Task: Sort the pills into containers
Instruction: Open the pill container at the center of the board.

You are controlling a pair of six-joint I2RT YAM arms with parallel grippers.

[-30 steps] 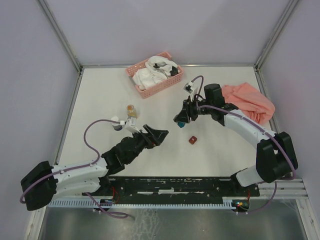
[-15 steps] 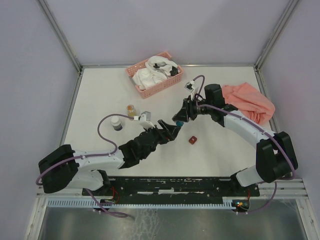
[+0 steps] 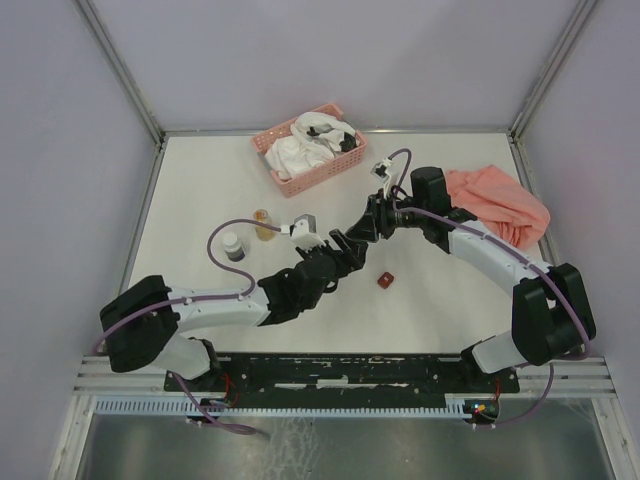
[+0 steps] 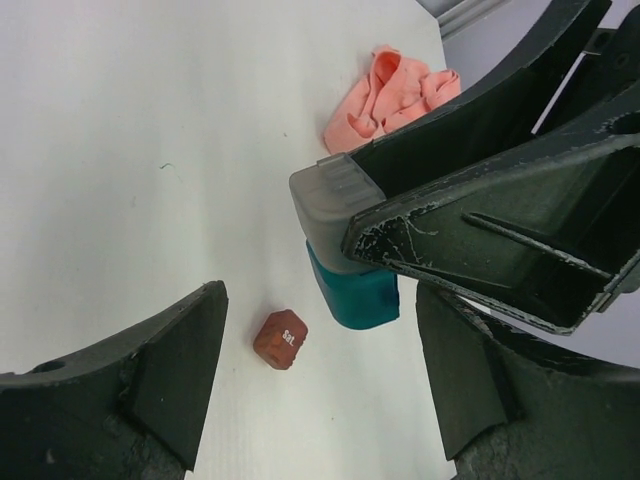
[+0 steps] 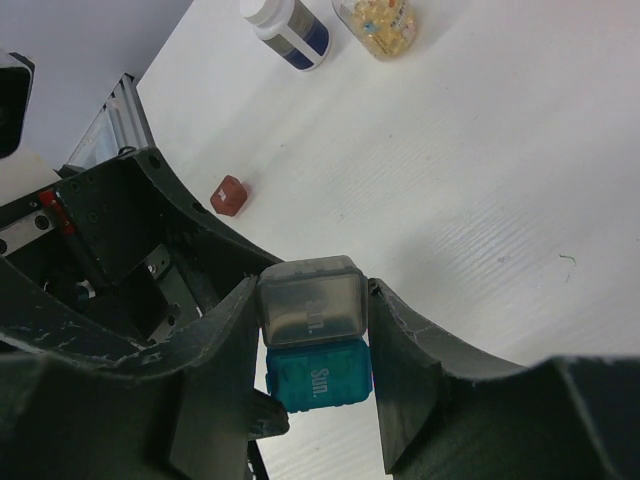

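My right gripper clamps the grey box, the teal box touching just beneath. My left gripper gapes wide facing the teal one; I should centre it before squeezing gently.

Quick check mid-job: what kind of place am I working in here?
Most likely a lab test cell, not a pharmacy or home: a white table boxed in by plain panels on aluminium posts, with robot arms bolted to a rail.
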